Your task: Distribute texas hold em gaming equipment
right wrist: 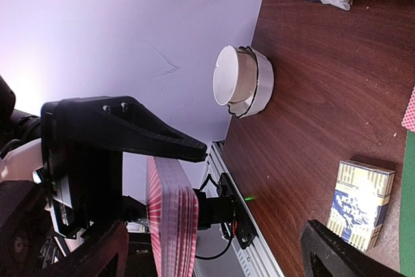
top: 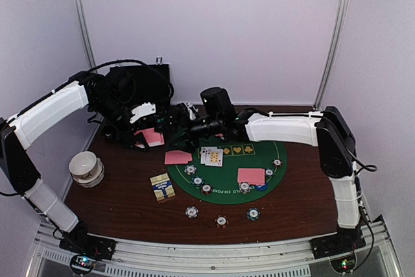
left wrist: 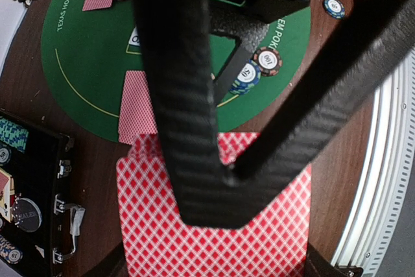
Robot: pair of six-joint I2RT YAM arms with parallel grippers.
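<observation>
We judge the main risk to be a fumbled hand-off. The left jaws are clamped on the stack of pink-backed playing cards [left wrist: 162, 251], held in the air over the far left of the dark brown wooden desk [top: 130, 205], and the right jaws gape empty just beside it, so a pinch that catches several cards could fan or spill the stack. Loose cards would skid on the smooth wood or scatter over the round green felt mat [top: 230, 167] to the right; plain white walls enclose the desk.
</observation>
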